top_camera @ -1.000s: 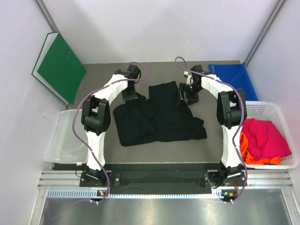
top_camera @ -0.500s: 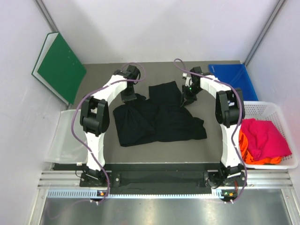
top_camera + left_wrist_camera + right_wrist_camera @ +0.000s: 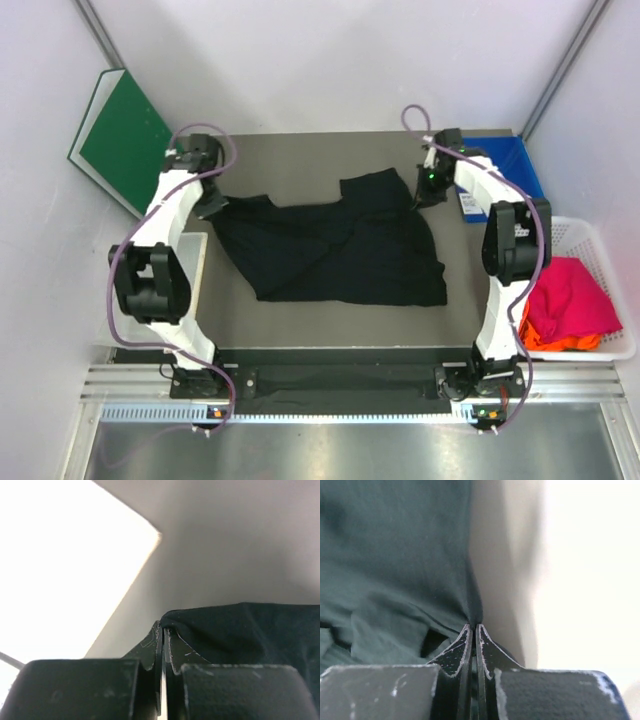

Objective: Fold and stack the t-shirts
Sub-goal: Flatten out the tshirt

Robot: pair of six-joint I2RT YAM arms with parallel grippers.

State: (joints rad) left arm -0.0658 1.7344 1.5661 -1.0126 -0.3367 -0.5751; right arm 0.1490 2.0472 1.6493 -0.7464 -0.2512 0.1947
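The black t-shirt [image 3: 340, 245] lies stretched out wide across the grey table [image 3: 300, 160]. My left gripper [image 3: 213, 203] is shut on the shirt's far left corner; in the left wrist view its tips [image 3: 163, 626] pinch the black cloth's [image 3: 250, 635] edge. At the far right edge of the shirt, my right gripper [image 3: 421, 196] is shut too, and the right wrist view shows the cloth [image 3: 395, 555] bunched into the closed tips [image 3: 473, 625]. A magenta-pink t-shirt [image 3: 566, 296] lies on an orange one [image 3: 540, 337] in the white basket [image 3: 583, 232] at the right.
A green board [image 3: 125, 140] leans on the left wall. A blue flat thing [image 3: 497, 165] lies at the back right, behind the right arm. A clear plastic bin [image 3: 190, 285] stands at the table's left edge, beside the left arm.
The right gripper has shut on the black shirt. Both arms have swung outward, left arm to the left and right arm to the right, pulling the bunched shirt out wide.
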